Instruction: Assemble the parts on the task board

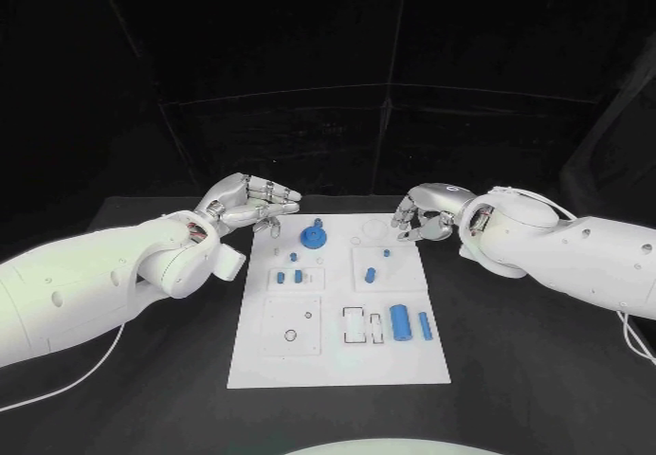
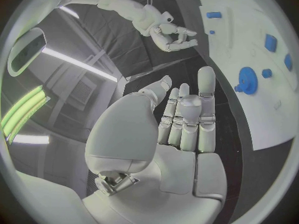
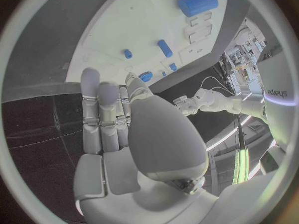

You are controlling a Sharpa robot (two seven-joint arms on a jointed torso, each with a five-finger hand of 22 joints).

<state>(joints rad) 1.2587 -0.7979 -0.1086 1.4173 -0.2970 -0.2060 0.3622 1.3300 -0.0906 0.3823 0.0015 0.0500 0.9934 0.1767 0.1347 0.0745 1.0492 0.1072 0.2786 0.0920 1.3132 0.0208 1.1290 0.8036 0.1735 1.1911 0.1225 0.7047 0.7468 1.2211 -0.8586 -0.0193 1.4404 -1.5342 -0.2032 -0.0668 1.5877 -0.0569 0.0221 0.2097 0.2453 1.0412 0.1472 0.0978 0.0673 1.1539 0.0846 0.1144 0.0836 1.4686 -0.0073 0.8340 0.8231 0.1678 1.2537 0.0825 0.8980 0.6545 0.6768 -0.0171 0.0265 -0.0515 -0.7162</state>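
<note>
Two robot hands empty – "sharpa" (image 3: 278, 92) printed on body.

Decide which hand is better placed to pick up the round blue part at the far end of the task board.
Likely the left hand: it hovers empty beside the round blue part; the right hand hangs past the board's opposite far corner.

From my station the task board (image 1: 274, 365) looks like smooth, matt white plastic with shallow recesses. The parts (image 1: 399, 322) on it look like plain blue plastic, smooth with a faint sheen. The worktop (image 1: 533, 379) is matt black and reflects very little. Both arms (image 1: 82, 284) have glossy white shells that look like hard plastic. The left hand (image 1: 250, 206) and the right hand (image 1: 427, 216) look silver and metallic, with pale, smooth satin pads on the fingers (image 2: 206, 82).
</note>
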